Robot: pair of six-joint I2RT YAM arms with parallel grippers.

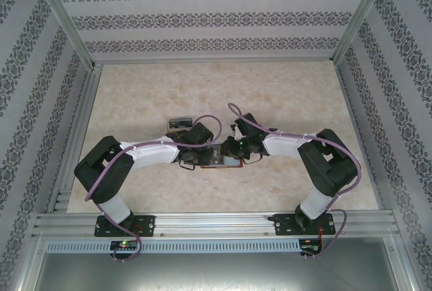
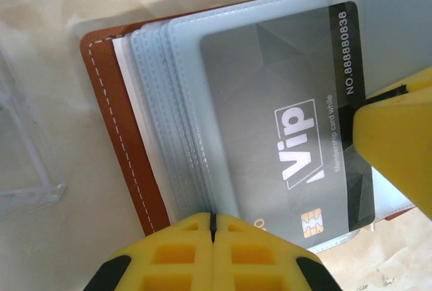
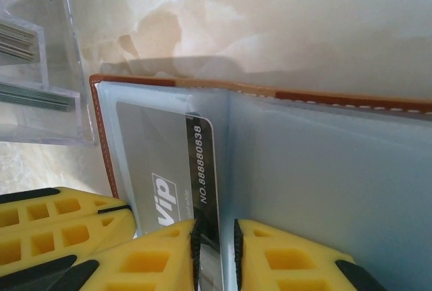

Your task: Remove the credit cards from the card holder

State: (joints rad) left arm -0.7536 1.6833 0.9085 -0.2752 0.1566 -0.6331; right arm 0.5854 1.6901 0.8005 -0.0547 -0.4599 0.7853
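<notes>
L gripper (image 2: 212, 229), nearly shut, seemingly pinches card holder's sleeve edge so R gripper (image 3: 216, 254), jaws pinched narrow on grey credit card (image 2: 270, 115) edge, can prob. slide it out.

Left arm (image 1: 152, 150), right arm (image 1: 283, 144): black joint housings (image 1: 101, 163), white link tubes (image 1: 120, 204), purple cables (image 1: 218, 127), black base plates (image 1: 302, 223); yellow grid-moulded fingers (image 2: 263, 257), black pads (image 3: 195, 237).

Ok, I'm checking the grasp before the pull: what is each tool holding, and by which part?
The right tool appears to pinch the grey VIP card by its dark numbered end; the left tool seems to pinch the card holder by its sleeve edge.
</notes>
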